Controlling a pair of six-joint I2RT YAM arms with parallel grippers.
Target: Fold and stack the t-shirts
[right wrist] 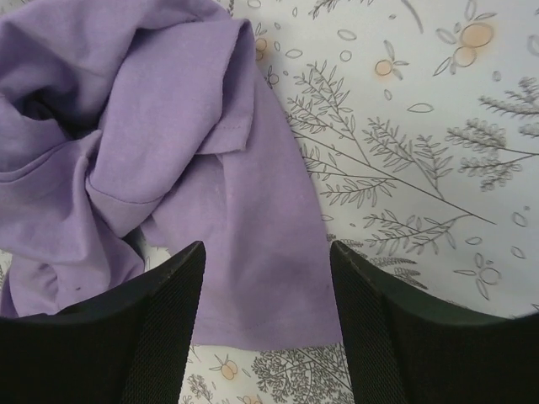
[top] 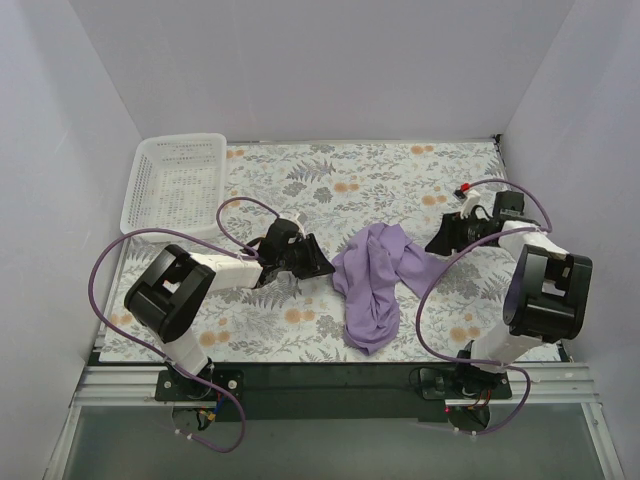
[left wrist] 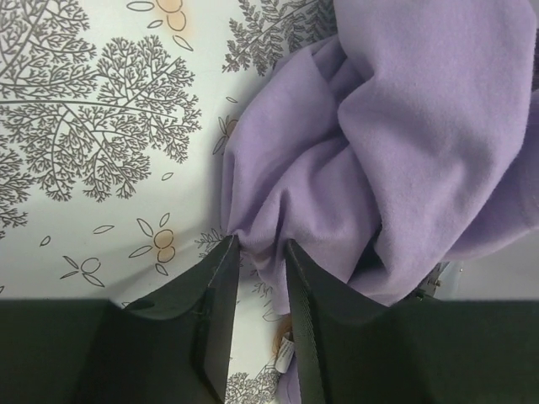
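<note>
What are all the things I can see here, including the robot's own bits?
tablecloth: one, white with grey leaves and orange flowers, spread under everything
t-shirt: one, lavender, crumpled at the middle of the tablecloth
basket: one, white plastic mesh, far left corner
left arm: one, black and white with a purple cable, near left, reaching toward the t-shirt
right arm: one, black and white with a purple cable, near right
left gripper: one, black, jaws a narrow gap apart at the t-shirt's edge
right gripper: one, black, jaws wide open, astride a flap of the t-shirt
</note>
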